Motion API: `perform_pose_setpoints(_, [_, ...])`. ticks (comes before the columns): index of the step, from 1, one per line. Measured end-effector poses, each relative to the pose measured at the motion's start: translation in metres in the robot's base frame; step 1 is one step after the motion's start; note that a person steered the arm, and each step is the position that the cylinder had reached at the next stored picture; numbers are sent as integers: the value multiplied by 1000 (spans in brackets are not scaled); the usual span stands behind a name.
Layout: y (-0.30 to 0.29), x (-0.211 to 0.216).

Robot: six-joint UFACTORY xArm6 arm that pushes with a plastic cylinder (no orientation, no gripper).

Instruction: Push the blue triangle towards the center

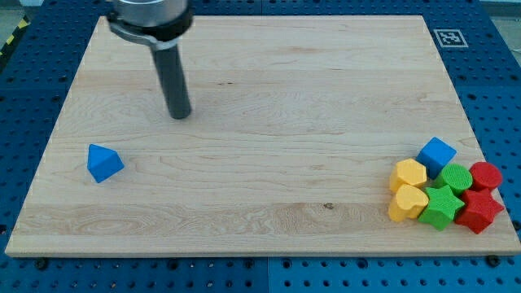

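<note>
The blue triangle point(104, 162) lies alone near the view's left edge of the wooden board point(260, 89), a little below mid-height. My rod comes down from the view's top left, and my tip point(180, 115) rests on the board above and to the right of the blue triangle, apart from it.
A tight cluster sits at the view's bottom right: a blue cube point(437, 155), two yellow blocks point(408, 174) point(407, 203), a green round block point(456, 177), a green star point(442, 206), a red round block point(486, 176) and a red star point(479, 210). A marker tag point(449, 37) is at the top right corner.
</note>
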State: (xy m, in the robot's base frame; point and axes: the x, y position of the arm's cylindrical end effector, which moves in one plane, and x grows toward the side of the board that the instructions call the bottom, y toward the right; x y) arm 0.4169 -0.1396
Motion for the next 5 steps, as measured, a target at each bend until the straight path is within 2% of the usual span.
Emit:
perform_pose_setpoints(2, [-116, -5])
perform_pose_setpoints(3, [-146, 14])
perform_pose_setpoints(4, [-146, 44])
perform_pose_setpoints(5, [-145, 57])
